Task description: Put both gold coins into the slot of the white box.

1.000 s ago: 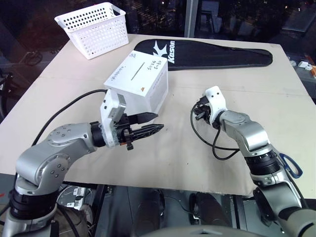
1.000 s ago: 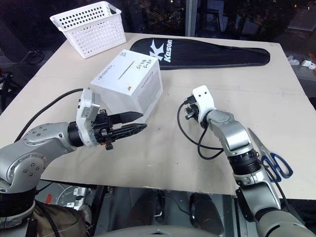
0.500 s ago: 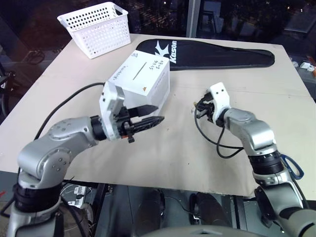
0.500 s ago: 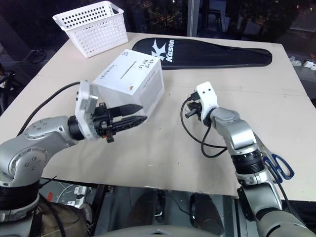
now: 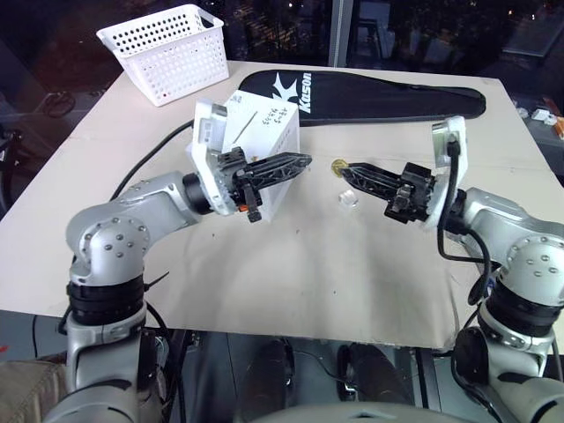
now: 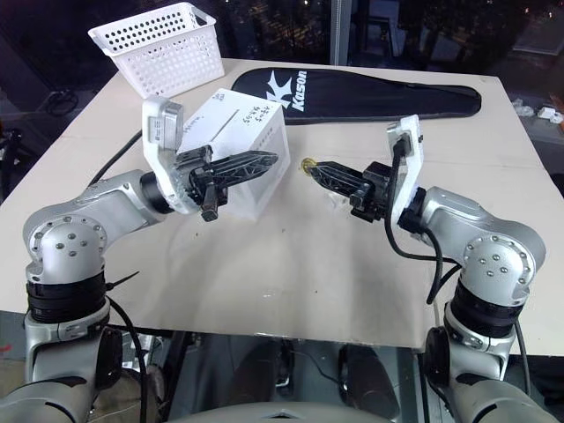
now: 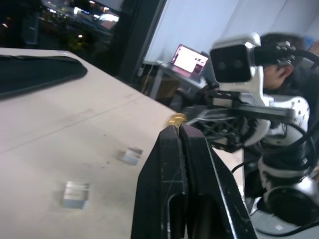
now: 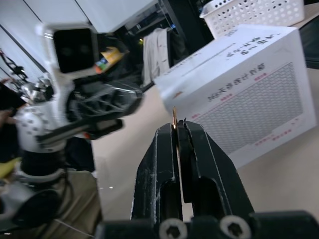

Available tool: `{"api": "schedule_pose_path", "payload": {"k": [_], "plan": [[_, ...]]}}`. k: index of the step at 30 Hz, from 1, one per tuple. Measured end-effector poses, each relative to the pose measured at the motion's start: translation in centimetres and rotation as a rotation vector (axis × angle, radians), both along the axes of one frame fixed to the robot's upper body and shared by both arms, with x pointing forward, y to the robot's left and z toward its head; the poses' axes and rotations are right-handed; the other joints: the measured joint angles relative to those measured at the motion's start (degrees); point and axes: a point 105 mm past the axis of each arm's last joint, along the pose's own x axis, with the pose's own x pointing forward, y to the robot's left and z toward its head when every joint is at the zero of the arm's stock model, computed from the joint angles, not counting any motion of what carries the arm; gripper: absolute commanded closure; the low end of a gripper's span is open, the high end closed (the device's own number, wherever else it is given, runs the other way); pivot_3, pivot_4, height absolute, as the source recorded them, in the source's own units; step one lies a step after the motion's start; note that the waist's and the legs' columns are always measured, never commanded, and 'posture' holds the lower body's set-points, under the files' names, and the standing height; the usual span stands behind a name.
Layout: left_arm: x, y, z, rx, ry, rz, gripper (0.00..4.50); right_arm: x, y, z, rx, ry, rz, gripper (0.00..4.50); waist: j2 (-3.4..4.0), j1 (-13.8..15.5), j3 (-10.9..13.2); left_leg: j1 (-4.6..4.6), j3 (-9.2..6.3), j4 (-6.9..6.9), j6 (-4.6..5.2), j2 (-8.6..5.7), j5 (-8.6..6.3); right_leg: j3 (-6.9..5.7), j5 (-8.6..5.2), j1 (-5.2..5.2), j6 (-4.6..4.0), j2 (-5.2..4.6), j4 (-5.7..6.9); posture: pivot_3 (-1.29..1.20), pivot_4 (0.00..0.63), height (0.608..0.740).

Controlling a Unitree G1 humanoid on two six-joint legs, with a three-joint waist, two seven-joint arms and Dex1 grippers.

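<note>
Both my grippers raised over the table, one coin in the right.

A small round shiny gold coin (image 5: 338, 165) stands edge-on, pinched at the tip of my right gripper (image 5: 348, 168), beside the white cardboard box (image 5: 264, 132) with handwriting and thin dark slot (image 5: 244, 125). My left gripper (image 5: 304, 160) is closed, nothing visible in it. The white perforated plastic basket (image 5: 167, 51) looks empty.

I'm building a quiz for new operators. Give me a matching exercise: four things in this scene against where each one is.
Things:
1 coin
2 basket
3 black case
4 clear holder

Places:
A far left corner of the table
B flat on the table, right of the box
C pinched in the right hand
D along the table's far edge

Pairs: 1-C, 2-A, 3-D, 4-B
</note>
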Motion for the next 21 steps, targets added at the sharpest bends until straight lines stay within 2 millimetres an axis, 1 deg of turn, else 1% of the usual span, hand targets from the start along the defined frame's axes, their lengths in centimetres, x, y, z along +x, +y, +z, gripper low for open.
{"api": "schedule_pose_path", "payload": {"k": [3,4,6,7,8,9,11,13,14,21], "plan": [[-0.3,-0.3,-0.1,-0.012,0.025,-0.031,4.46,-0.3,0.2,0.0,0.005,0.012,0.01,4.5,0.0,0.04,0.0,-0.01,0.0,0.0,0.0,0.0,0.0,0.03,0.0,0.0,0.0,0.0,0.0,0.0,0.15,0.74],[-0.4,-0.3,-0.2,-0.018,0.039,-0.046,4.22,-0.5,0.2,0.1,0.004,0.01,0.01,4.5,0.0,0.04,0.0,-0.01,0.01,0.0,0.0,0.0,0.0,0.03,0.0,0.0,0.0,0.0,-0.01,0.0,0.15,0.74],[-0.7,-0.4,-0.2,-0.028,0.059,-0.071,3.64,-0.7,0.3,0.3,-0.003,0.004,0.011,4.5,0.0,0.05,0.0,-0.01,0.0,0.0,0.0,0.0,0.0,0.04,0.0,0.0,0.0,0.0,-0.01,0.0,0.15,0.74],[-0.7,-0.4,-0.2,-0.029,0.061,-0.076,3.2,-0.7,0.3,0.4,-0.001,0.002,0.011,4.5,0.0,0.06,0.0,-0.01,0.0,0.0,0.0,0.0,0.0,0.04,0.0,0.0,0.0,0.0,-0.02,0.0,0.15,0.74],[-0.7,-0.4,-0.2,-0.027,0.062,-0.074,2.58,-0.8,0.4,0.4,0.0,0.002,0.012,4.5,0.0,0.06,0.0,-0.01,0.0,0.0,0.0,-0.01,0.0,0.05,0.0,0.0,0.0,0.01,-0.01,0.0,0.15,0.74],[-0.7,-0.4,-0.2,-0.027,0.063,-0.073,2.26,-0.8,0.4,0.4,0.0,0.002,0.013,4.5,0.0,0.07,0.0,-0.01,0.0,0.0,0.0,-0.01,0.0,0.06,0.0,0.0,0.0,0.01,-0.01,0.0,0.15,0.74],[-0.8,-0.4,-0.2,-0.024,0.065,-0.073,2.35,-1.0,0.6,0.4,-0.003,0.003,0.024,4.5,0.0,0.06,0.0,-0.01,0.0,0.0,0.0,-0.01,0.0,0.07,0.0,0.0,0.0,0.01,-0.01,0.0,0.15,0.74],[-0.8,-0.4,-0.3,-0.025,0.067,-0.074,2.86,-1.2,0.7,0.5,-0.003,0.001,0.032,4.5,0.0,0.06,0.0,-0.01,0.0,0.0,0.0,-0.01,0.0,0.07,0.0,0.0,0.0,0.01,-0.02,0.0,0.15,0.74],[-0.8,-0.4,-0.3,-0.025,0.069,-0.074,3.32,-1.3,0.7,0.6,0.001,-0.003,0.038,4.5,0.0,0.07,0.0,-0.01,0.0,0.0,0.0,-0.01,0.0,0.07,0.0,0.0,0.0,0.01,-0.02,0.0,0.15,0.74],[-0.8,-0.2,-0.6,-0.019,0.077,-0.066,3.32,-1.8,1.1,1.0,0.011,-0.008,0.079,4.5,0.0,0.1,0.0,-0.02,0.0,0.0,0.0,0.0,0.0,0.08,0.0,0.0,0.0,0.01,-0.03,0.0,0.15,0.74]]}}
